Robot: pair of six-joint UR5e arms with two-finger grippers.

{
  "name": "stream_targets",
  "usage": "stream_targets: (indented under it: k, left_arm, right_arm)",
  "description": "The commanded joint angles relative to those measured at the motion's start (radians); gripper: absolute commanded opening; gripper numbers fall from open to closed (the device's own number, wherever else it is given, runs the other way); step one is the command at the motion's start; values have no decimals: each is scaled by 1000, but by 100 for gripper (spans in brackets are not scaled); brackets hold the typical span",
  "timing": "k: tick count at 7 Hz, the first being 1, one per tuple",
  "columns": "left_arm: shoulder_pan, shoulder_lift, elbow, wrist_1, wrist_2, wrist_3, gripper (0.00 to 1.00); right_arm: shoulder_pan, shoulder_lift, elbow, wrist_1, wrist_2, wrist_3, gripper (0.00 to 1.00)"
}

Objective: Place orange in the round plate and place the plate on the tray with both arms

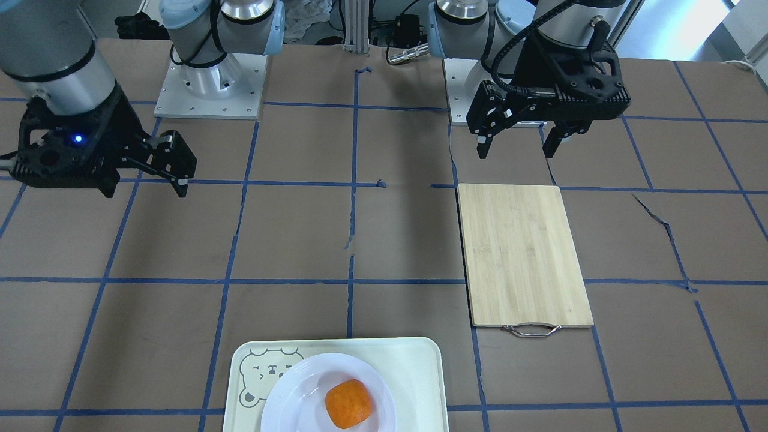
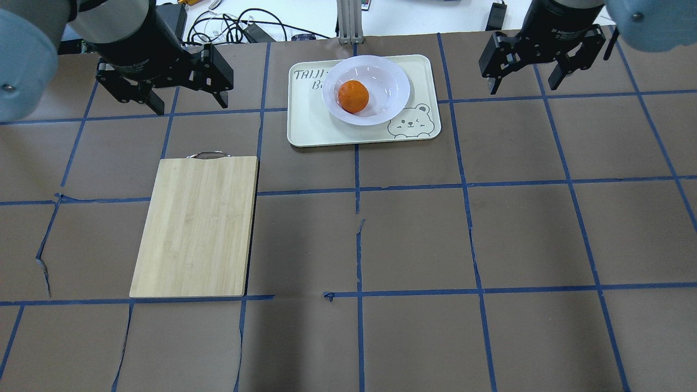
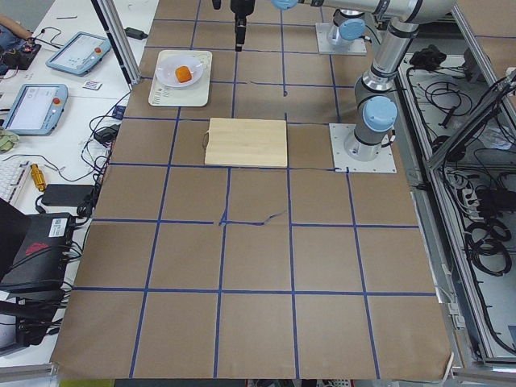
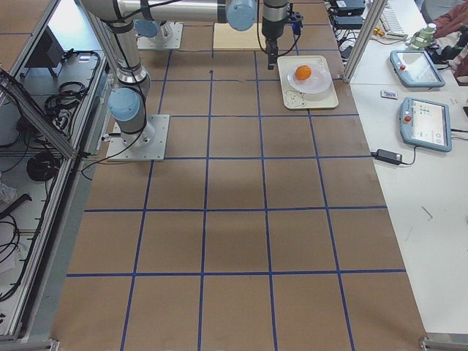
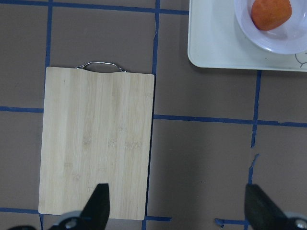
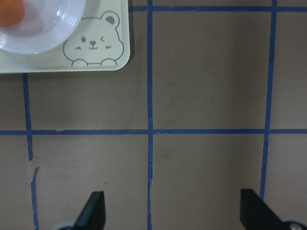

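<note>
The orange [image 2: 353,96] lies in the well of the round plate [image 2: 392,81], a little off centre. The white plate rests on the cream tray [image 2: 310,125], beside the tray's bear face, at the table's far middle. My left gripper [image 2: 190,103] hovers open and empty to the left of the tray, above the far end of a bamboo board. Off to the tray's right, my right gripper [image 2: 523,86] is also open, holding nothing. In the front-facing view the orange [image 1: 348,403], plate [image 1: 288,396] and tray [image 1: 414,372] sit at the bottom edge, well away from both grippers.
A bamboo cutting board [image 2: 196,226] with a metal handle lies on the robot's left side of the brown, blue-taped table [image 2: 523,234]. Cables and tablets lie beyond the table's far edge. The two arm bases [image 1: 210,84] stand at the robot's side.
</note>
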Motion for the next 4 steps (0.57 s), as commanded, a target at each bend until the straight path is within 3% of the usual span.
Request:
stream_targets:
  k: [1, 4]
  left_arm:
    - [0, 0, 1, 1, -1, -1, 100]
    - [0, 2, 1, -1, -1, 0, 100]
  right_arm:
    - [3, -41, 51, -16, 3, -10, 100]
    - [-8, -44, 48, -31, 2, -18, 100]
